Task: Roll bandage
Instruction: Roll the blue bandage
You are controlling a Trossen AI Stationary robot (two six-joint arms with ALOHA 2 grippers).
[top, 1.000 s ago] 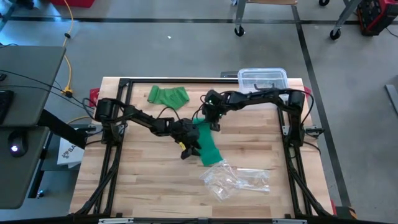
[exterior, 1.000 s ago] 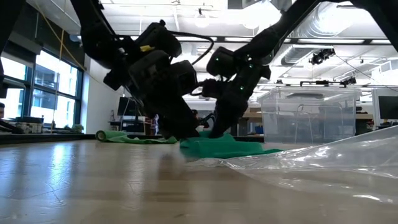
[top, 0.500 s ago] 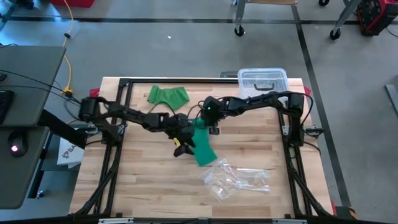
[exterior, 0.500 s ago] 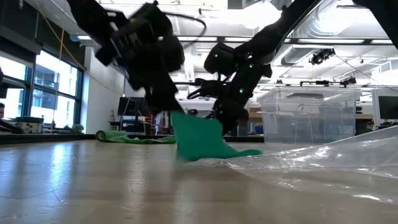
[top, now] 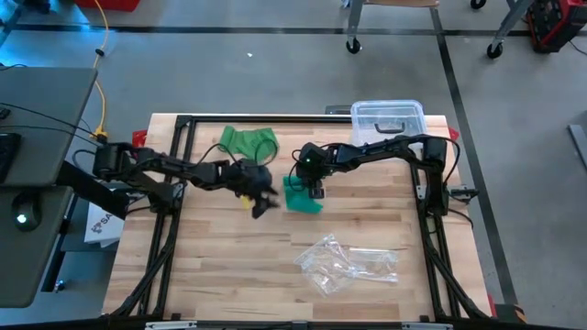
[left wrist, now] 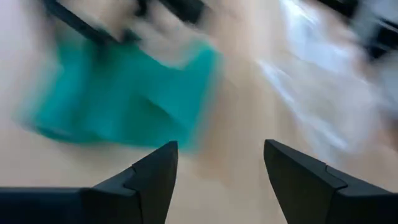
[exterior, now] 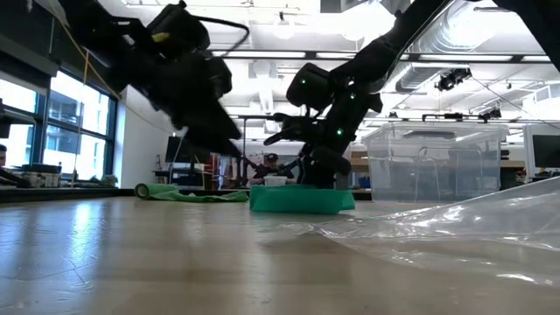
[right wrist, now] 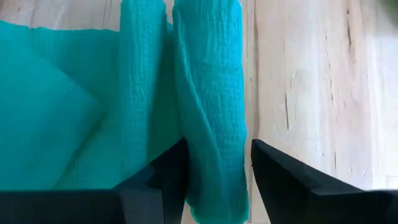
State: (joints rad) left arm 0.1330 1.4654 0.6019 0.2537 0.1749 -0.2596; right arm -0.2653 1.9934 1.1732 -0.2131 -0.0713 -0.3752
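Bandage (top: 302, 196), teal and partly rolled, lies mid-table under the right gripper (top: 315, 190), whose parted fingers straddle its rolled edge. Left gripper (top: 263, 199) hangs just beside it, fingers spread, empty.

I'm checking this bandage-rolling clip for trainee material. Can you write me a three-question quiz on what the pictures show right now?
1. True or false: the left gripper is holding the teal bandage.
2. Which lies nearest the front edge of the table? A) the clear plastic wrapper B) the green bandage C) the clear plastic bin
3. Fill in: in the right wrist view, a rolled fold of the teal bandage lies between the ____ of the right gripper.

Key: 1 false, it is open beside the bandage, clear of it; 2 A; 3 fingers.
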